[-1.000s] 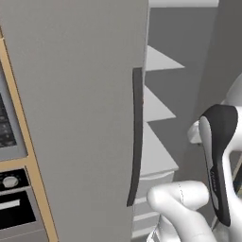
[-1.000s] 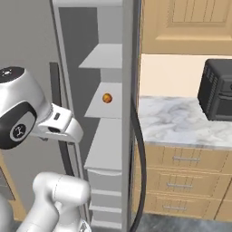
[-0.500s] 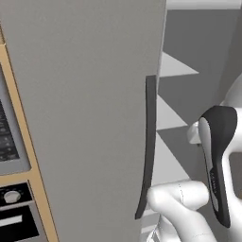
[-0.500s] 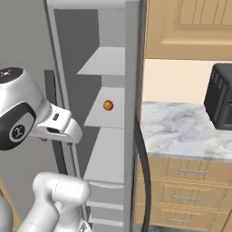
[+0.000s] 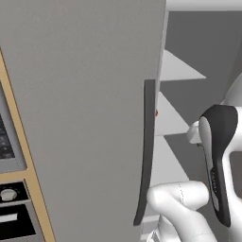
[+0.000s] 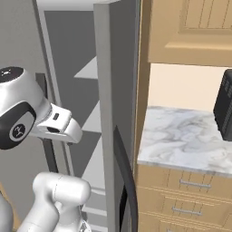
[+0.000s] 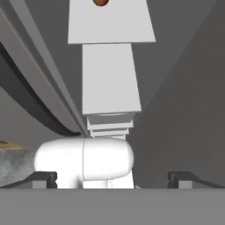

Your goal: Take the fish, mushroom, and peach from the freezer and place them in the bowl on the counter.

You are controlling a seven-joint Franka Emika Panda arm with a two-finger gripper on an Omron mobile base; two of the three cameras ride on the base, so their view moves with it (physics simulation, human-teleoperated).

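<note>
The freezer (image 5: pixel 80 118) stands open, its grey door with the long dark handle (image 5: pixel 145 156) close in front of me. White inner shelves (image 6: pixel 93 122) step down inside. The peach (image 7: pixel 100 2), a small orange ball, lies on a white shelf (image 7: pixel 110 26) at the top edge of the hand view; a tiny orange speck of the peach (image 5: pixel 156 113) peeks past the handle. My gripper (image 7: pixel 112 178) is open and holds nothing, its fingertips (image 7: pixel 44 178) far short of the peach. The marble counter (image 6: pixel 181 140) lies to the freezer's right. Fish, mushroom and bowl are out of view.
A grey door panel (image 6: pixel 102 113) with a curved dark handle (image 6: pixel 127 181) stands between the shelves and the counter. A black appliance (image 6: pixel 224 108) sits on the counter's right end, above tan drawers (image 6: pixel 186 199). An oven panel (image 5: pixel 9 208) sits at the far left.
The base has driven closer and the freezer has shifted right in the left base view and left in the right one. The peach on its shelf has slipped behind the door panel in the right base view. The gripper stays open.
</note>
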